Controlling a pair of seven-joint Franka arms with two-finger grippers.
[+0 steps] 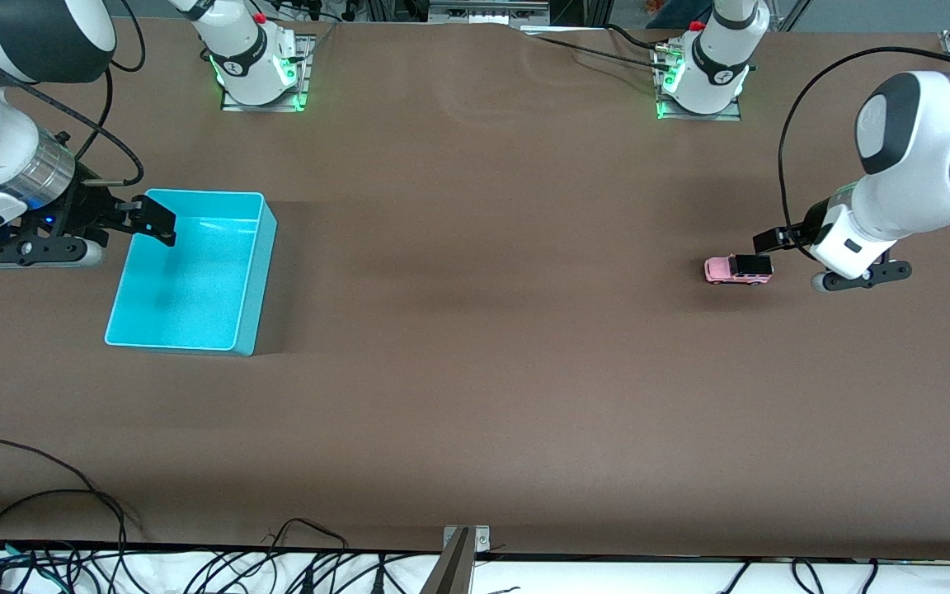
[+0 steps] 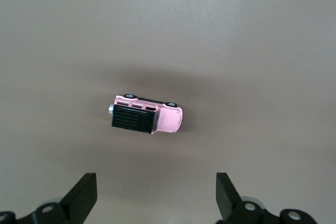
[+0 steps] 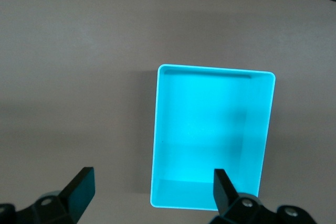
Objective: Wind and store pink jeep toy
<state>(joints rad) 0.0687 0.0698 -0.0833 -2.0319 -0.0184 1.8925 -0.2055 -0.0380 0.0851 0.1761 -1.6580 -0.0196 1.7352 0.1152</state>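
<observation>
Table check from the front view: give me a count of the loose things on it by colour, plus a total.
Pink: 1, the pink jeep toy, on the table at the left arm's end, under the open left gripper.
Cyan: 1, the cyan bin, with nothing in it, under the open right gripper.
Total: 2

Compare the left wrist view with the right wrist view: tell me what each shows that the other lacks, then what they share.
Only the left wrist view shows the pink jeep toy, upright on the table, with the open left gripper above it. Only the right wrist view shows the cyan bin, nothing inside it, with the open right gripper over its edge. Both share the same brown table surface and a pair of spread black fingers.
</observation>
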